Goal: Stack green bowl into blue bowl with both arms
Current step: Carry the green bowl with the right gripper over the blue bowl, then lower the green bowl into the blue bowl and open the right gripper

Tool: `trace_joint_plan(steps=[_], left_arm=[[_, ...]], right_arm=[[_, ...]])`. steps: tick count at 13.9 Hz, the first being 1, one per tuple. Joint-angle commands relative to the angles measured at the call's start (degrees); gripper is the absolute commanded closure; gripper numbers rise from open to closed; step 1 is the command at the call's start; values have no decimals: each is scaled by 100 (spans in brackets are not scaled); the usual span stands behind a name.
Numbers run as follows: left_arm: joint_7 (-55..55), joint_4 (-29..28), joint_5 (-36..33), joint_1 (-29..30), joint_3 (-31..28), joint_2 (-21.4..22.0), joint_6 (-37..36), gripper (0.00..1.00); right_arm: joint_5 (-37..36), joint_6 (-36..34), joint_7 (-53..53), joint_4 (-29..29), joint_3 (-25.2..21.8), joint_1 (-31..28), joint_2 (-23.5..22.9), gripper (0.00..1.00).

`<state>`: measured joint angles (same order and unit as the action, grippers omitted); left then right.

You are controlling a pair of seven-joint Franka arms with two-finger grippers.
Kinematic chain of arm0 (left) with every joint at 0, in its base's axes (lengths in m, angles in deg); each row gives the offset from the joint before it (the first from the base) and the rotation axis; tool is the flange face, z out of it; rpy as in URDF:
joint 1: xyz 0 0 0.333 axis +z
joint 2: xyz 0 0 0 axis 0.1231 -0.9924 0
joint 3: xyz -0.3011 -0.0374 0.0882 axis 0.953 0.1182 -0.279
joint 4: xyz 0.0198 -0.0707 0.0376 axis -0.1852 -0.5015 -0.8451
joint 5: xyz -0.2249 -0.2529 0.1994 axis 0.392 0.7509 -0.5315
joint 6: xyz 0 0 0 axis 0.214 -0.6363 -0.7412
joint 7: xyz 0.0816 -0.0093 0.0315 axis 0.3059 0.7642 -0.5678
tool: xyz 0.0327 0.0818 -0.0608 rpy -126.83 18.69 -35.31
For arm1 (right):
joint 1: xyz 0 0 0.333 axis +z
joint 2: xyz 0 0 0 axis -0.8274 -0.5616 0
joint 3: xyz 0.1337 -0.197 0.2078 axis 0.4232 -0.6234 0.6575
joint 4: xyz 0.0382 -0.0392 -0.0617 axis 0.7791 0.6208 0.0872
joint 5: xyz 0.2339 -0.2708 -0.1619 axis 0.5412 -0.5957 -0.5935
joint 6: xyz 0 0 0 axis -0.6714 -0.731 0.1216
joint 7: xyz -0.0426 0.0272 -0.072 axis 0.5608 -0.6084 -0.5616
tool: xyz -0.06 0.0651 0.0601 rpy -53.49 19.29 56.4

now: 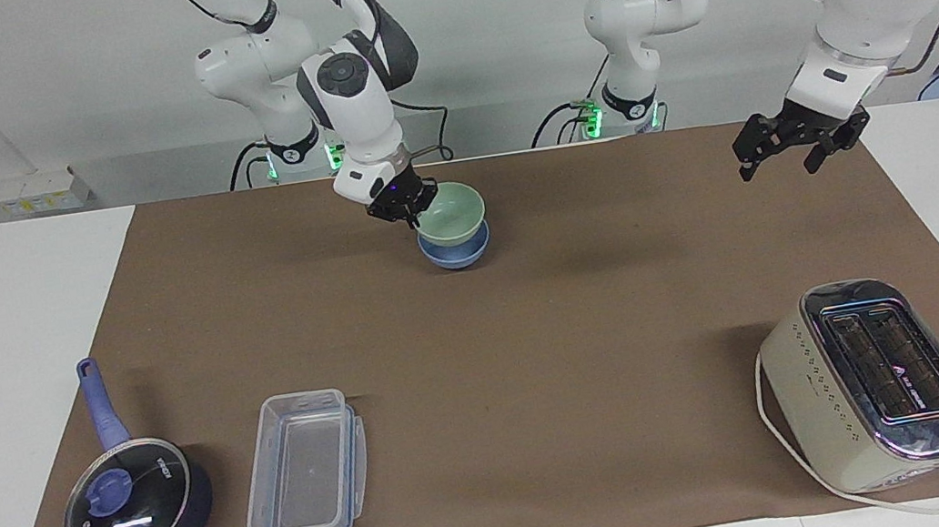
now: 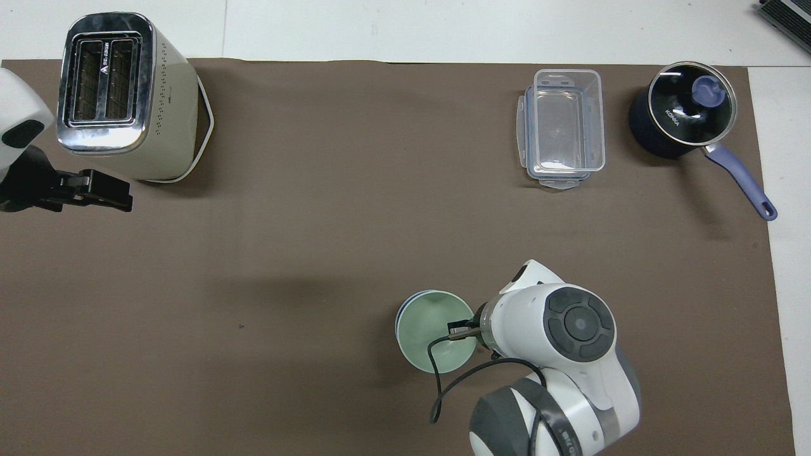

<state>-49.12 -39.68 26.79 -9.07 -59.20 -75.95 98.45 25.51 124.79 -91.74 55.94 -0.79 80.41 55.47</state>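
Over blue bowl [image 1: 456,252]: green bowl [image 1: 453,211] | right hand [image 1: 405,208] grasping its rim | left hand [image 1: 791,146] released

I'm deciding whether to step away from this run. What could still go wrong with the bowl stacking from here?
1. The right tool grips the green bowl by one rim edge. The bowl looks slightly tilted in the blue bowl, so on release it may settle crooked or rock.
2. If a finger snags the rim while withdrawing, it could drag both bowls along the mat.
The left tool waits over the mat's edge, well clear, so collision seems unlikely.
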Motion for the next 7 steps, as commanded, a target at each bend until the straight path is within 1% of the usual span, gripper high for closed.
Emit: trace_joint_plan(steps=[1,3,7], left_arm=[[-37,152,-111,51,46,-66,-128,0],[-37,143,-111,51,46,-66,-128,0],[-37,143,-111,51,46,-66,-128,0]], right_arm=[[162,162,47,57,11,-40,-33,100],[162,310,29,57,11,-41,-165,100],[162,399,-15,66,11,-23,-236,100]])
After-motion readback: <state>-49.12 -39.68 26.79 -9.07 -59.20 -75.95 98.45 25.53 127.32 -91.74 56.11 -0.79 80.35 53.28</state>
